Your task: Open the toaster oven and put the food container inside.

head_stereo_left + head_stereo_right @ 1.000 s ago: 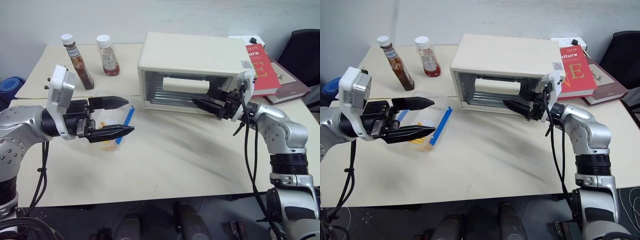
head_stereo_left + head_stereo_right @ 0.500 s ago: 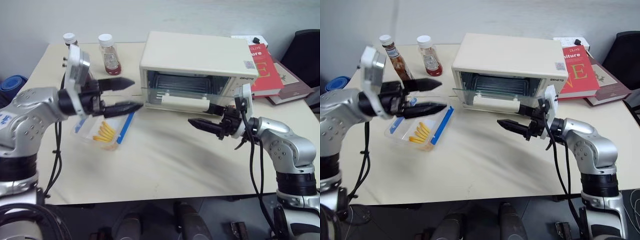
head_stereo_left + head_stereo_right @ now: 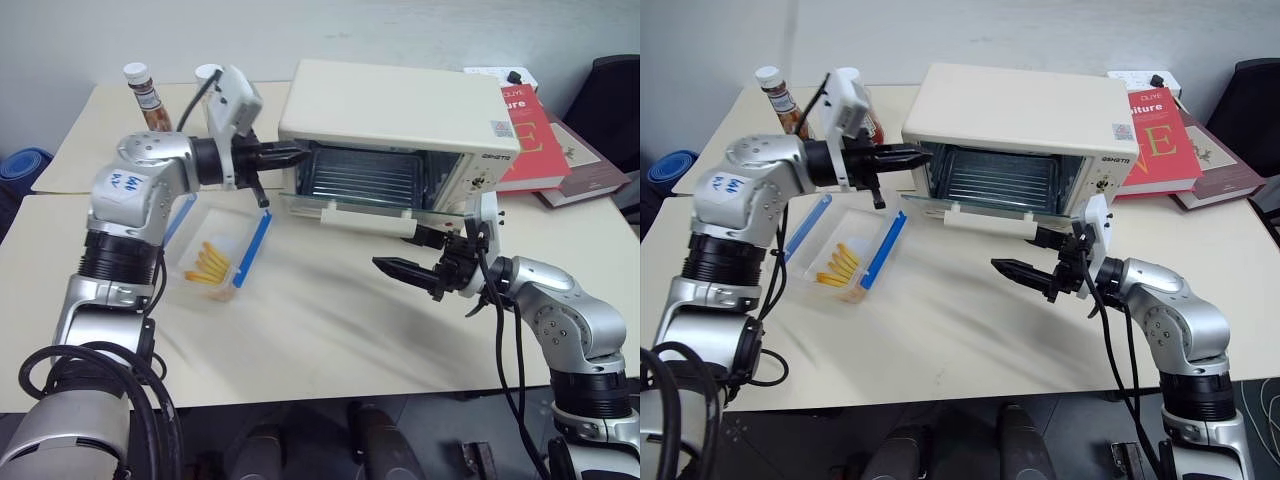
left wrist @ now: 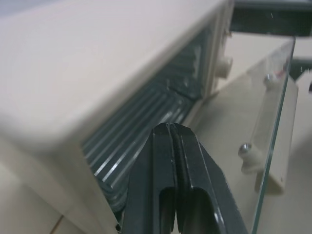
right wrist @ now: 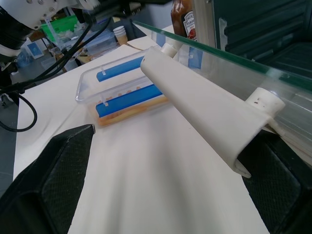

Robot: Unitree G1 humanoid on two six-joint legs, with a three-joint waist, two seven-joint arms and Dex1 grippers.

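Right gripper (image 3: 408, 270) is held nearest, fingers spread, just below the lowered door handle (image 3: 366, 219). The food container (image 3: 217, 255) is seen left of it on the table (image 3: 330, 330), long axis running near-to-far, blue clips along its sides. The toaster oven (image 3: 398, 135) sits beyond, door dropped toward the camera — left gripper (image 3: 300, 154) pinched together at its left front corner. A red book (image 3: 1156, 140) is seen right of the oven, with "DLITE" legible on it.

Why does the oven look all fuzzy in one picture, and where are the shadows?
Left wrist view: the toaster oven is too close to the camera, so its top blurs, while the left tool, shut, looks sharper. Left eye view: soft grey shadows lie on the table under the arms.
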